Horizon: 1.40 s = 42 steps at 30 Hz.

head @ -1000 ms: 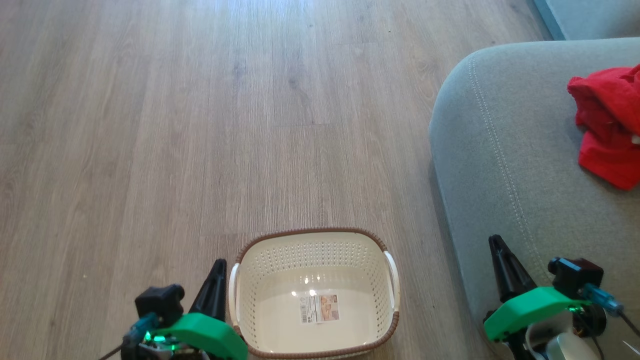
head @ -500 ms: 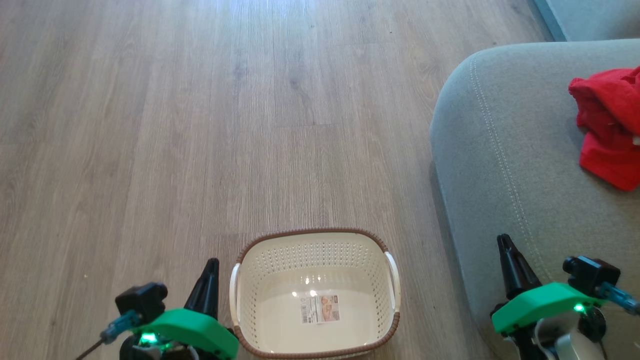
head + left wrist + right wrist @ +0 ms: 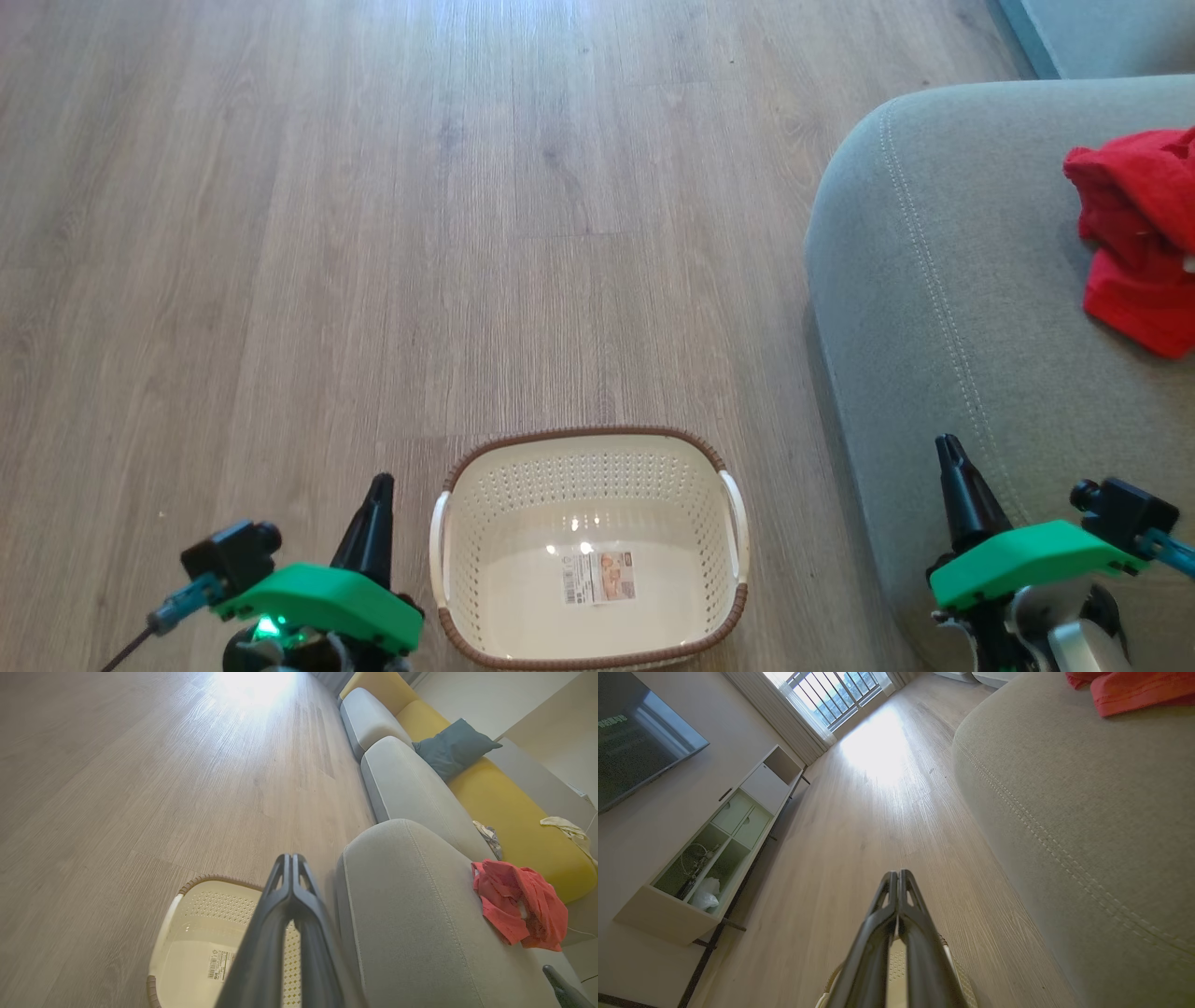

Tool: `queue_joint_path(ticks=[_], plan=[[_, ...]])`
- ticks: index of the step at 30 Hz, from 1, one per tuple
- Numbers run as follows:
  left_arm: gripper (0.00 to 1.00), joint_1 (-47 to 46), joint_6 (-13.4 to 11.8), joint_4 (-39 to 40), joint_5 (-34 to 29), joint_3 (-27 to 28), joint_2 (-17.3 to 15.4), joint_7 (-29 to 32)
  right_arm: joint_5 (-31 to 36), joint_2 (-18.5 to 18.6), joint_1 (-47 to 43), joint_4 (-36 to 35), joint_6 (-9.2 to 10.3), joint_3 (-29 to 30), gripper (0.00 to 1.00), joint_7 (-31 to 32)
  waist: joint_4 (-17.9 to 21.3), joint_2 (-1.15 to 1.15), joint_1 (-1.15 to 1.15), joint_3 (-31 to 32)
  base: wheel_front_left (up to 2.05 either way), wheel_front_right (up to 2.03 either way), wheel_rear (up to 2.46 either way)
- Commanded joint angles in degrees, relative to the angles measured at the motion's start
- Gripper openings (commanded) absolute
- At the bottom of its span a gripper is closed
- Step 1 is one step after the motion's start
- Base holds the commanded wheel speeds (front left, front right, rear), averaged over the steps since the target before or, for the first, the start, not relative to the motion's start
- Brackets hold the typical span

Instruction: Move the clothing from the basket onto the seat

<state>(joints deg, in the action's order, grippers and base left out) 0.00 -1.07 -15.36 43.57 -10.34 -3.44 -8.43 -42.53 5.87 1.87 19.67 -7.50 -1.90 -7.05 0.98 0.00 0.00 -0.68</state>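
Observation:
The cream basket [image 3: 485, 523] with its brown rim stands on the floor at bottom centre, holding nothing but a label sticker [image 3: 598, 576]. Red clothing [image 3: 1134, 238] lies bunched on the grey seat [image 3: 943, 280] at the right edge; the same clothing [image 3: 516, 903] appears on the seat [image 3: 411, 914] in the left wrist view, and its edge [image 3: 1134, 690] in the right wrist view. My left gripper [image 3: 380, 482] is shut, left of the basket. My right gripper [image 3: 949, 441] is shut over the seat's front edge. Both hold nothing.
Wood-look floor [image 3: 420, 233] spreads ahead and to the left. A yellow sofa back [image 3: 504, 807] with a dark teal pillow [image 3: 451, 746] runs behind the seat. A white media cabinet [image 3: 719, 840] and a dark screen [image 3: 635, 742] stand along the wall.
Both grippers have moved slightly apart in the head view, the left drifting left and the right drifting right. Basket and clothing have not moved.

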Motion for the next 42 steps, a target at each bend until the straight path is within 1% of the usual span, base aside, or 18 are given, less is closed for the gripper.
queue_joint_path(ticks=[1, 42], plan=[[0.0, -2.8, 0.7, 1.8, 1.9, 1.8, -0.6, 0.4, -2.0, 0.3, 3.1, -2.1, 0.0, 0.5, 0.0, 0.5, 0.0, 0.0, 0.0, 0.0, 0.0, 0.0, 0.0], [0.0, -4.4, 4.7, 1.6, 26.7, 8.3, -0.9, 6.8, -26.2, -1.4, 3.7, -3.9, 0.01, 4.5, 0.0, 7.1, -0.5, 0.0, 0.0, 0.3, 0.0, 0.0, 0.0]])
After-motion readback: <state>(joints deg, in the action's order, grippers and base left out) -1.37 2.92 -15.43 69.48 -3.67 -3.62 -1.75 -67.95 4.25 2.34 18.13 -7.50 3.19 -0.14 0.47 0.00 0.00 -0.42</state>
